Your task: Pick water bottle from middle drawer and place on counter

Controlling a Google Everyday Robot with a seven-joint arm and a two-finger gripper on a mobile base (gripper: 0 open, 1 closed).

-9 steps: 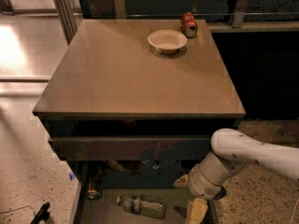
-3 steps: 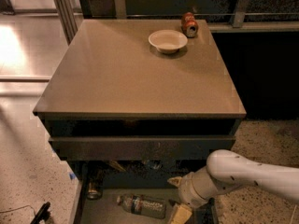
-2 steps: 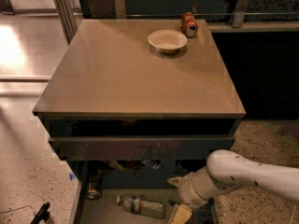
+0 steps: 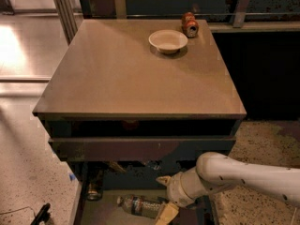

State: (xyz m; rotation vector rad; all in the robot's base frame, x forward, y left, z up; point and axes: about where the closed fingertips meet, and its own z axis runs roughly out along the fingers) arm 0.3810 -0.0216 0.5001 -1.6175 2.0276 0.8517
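Note:
The water bottle [image 4: 138, 205] lies on its side on the pale floor of the open middle drawer [image 4: 101, 213], cap to the left. My gripper [image 4: 164, 198] is low in the drawer at the bottle's right end. It is open, with one tan finger [image 4: 163, 179] above that end and the other [image 4: 166, 214] below it. I cannot tell whether the fingers touch the bottle. The white arm [image 4: 243, 177] comes in from the right. The counter [image 4: 136, 74] is the tan top above the drawers.
A white bowl [image 4: 168, 40] and a red soda can [image 4: 190, 25] sit near the counter's back edge, right of centre. A dark metal can [image 4: 93, 191] stands at the drawer's left. A closed drawer front [image 4: 140, 148] overhangs the open drawer. Speckled floor lies on both sides.
My gripper has moved left across the drawer, from beside the bottle to its right end. The bottle has not moved.

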